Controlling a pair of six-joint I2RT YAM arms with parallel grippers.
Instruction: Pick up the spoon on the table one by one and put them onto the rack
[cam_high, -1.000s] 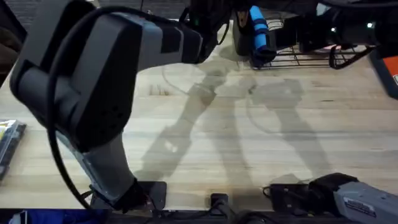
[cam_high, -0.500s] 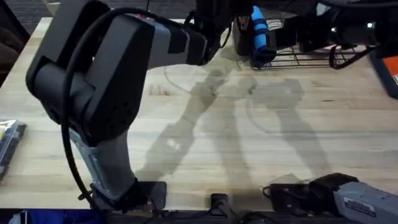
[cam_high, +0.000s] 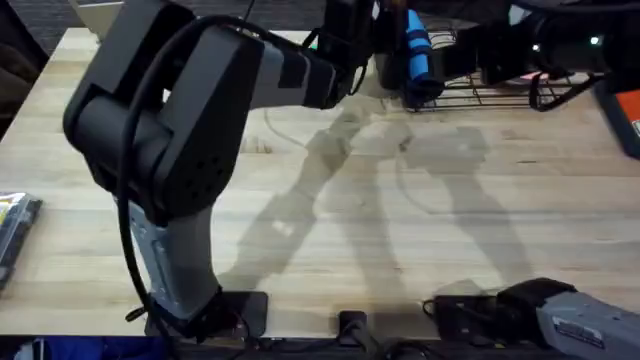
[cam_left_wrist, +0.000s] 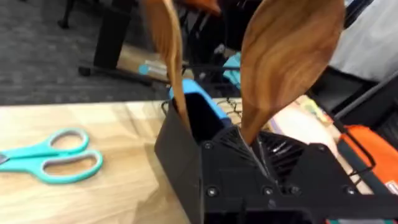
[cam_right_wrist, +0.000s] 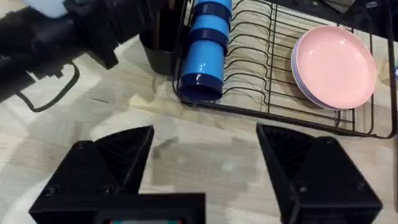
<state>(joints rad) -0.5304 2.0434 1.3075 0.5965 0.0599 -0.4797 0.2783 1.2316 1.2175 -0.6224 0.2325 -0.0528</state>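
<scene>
My left gripper (cam_left_wrist: 252, 146) is shut on the handle of a brown wooden spoon (cam_left_wrist: 286, 56), whose bowl points up. It hovers right beside the black cutlery holder (cam_left_wrist: 183, 146) at the end of the rack (cam_right_wrist: 273, 93). A second spoon (cam_left_wrist: 165, 43) stands upright in that holder. From overhead, the left arm reaches to the table's far middle, its gripper (cam_high: 350, 35) next to the holder (cam_high: 388, 55). My right gripper (cam_right_wrist: 205, 168) is open and empty, above the table (cam_high: 450, 220) in front of the rack (cam_high: 490, 92).
A blue cup (cam_right_wrist: 204, 53) lies in the rack beside the holder, and pink plates (cam_right_wrist: 333, 59) stand in its slots. Teal scissors (cam_left_wrist: 50, 158) lie on the table near the holder. A packet (cam_high: 15, 225) sits at the left edge and an orange-red object (cam_high: 625, 115) at the right.
The left gripper has come down beside the cutlery holder and turned a little. The right arm has not moved.
</scene>
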